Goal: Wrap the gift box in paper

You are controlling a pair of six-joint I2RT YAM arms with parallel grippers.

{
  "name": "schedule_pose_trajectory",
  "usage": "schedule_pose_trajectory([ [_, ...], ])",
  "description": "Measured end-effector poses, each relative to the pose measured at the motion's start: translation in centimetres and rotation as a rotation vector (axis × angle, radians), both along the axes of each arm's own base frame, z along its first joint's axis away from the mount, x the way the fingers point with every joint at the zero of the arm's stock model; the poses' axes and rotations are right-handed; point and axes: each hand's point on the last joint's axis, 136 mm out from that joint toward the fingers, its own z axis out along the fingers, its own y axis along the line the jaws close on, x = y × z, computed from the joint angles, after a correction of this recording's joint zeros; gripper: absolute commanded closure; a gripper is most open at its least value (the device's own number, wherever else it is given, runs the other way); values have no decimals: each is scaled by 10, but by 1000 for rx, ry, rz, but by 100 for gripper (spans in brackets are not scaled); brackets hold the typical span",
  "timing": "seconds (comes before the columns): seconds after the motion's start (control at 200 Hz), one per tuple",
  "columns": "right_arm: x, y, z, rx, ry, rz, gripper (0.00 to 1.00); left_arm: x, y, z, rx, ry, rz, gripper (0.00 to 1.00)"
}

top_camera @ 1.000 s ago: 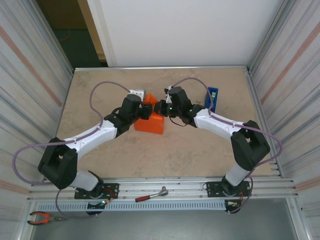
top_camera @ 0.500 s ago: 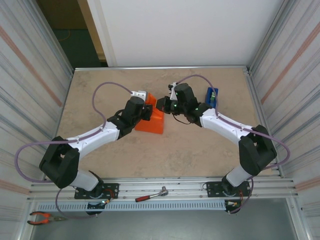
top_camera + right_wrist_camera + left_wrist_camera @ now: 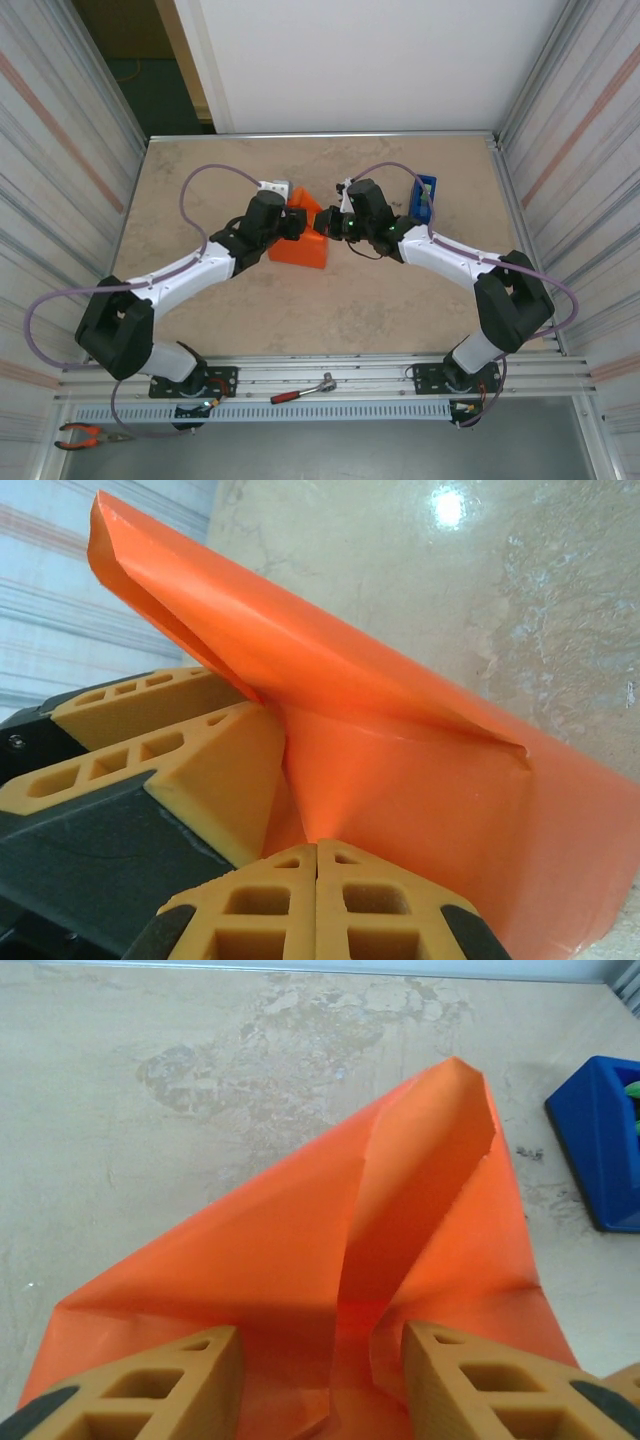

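Right gripper: closed, tips together. It has barely moved and stays against the paper; I cannot tell if any paper is pinched.
Left gripper: jaws have widened and stand apart astride the crease, holding nothing.
Meaning: probably the end flap passing from one gripper to the other; it is not yet flat.
Gift box: judged to be inside the orange parcel, mid-table.
Edges: the flap's point stands up, toward the far side.
Room: bare table near and left; blue tape dispenser right, apart.
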Motion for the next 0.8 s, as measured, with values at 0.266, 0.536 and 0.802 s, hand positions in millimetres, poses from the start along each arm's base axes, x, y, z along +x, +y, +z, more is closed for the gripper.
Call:
schedule_pose_trajectory([
  [0.266,0,0,0,4,-4,1,100,-3,0,2,-42,23,7,50],
  [0.536,-1,1,1,8,-10,2,100,-4,0,2,-46,24,7,49],
  [0.802,2,1,2,4,-22,-12,100,-1,0,-4,25,-19,15,51],
])
